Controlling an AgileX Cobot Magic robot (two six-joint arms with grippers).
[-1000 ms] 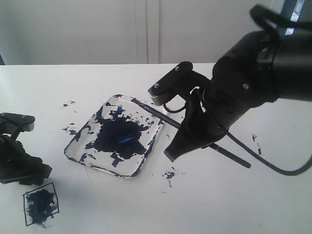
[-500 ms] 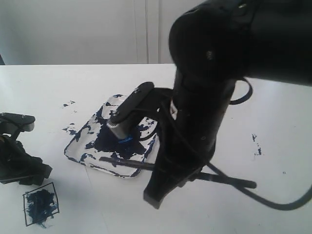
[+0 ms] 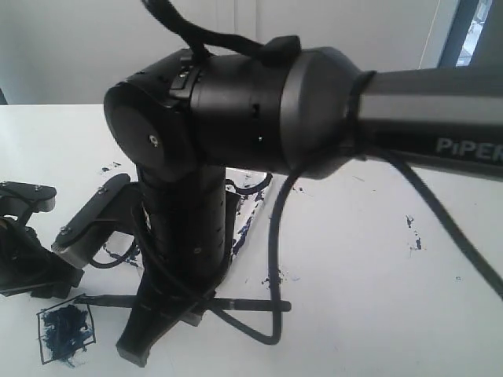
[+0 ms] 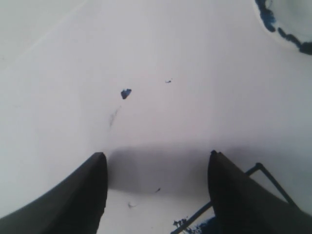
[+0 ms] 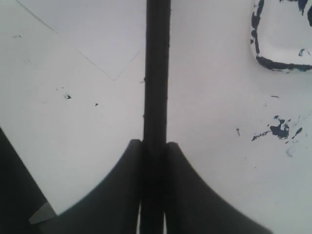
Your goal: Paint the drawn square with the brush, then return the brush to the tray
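Nearest you, the drawn square [image 3: 67,330] is sitting at the front edge of the table [image 3: 377,298], its inside daubed dark blue with white patches showing through. Just behind it, the brush [image 3: 251,305] is lying almost level above the surface, 1 end reaching the square's far corner. The right gripper [image 5: 155,146] is clamping the handle tightly between both fingers, the stick running straight out from them. Watch that grip: if you are pressing the tip down hard, the thin handle may be twisting or sliding in the fingers, and strokes may be straying over the outline. The black cable [image 3: 271,259] is looping low beside the brush and could be dragging through wet paint. The left gripper [image 4: 157,158] is resting just beyond the square, its 2 fingers spread wide and holding nothing; the right arm is working close to it, so a sideways sweep risks a knock. Farther back, the tray [image 5: 257,34] is standing mostly hidden behind the right arm, holding only dark blue paint smeared along its rim and floor, with loose splatters [image 5: 280,129] on the table beside it.
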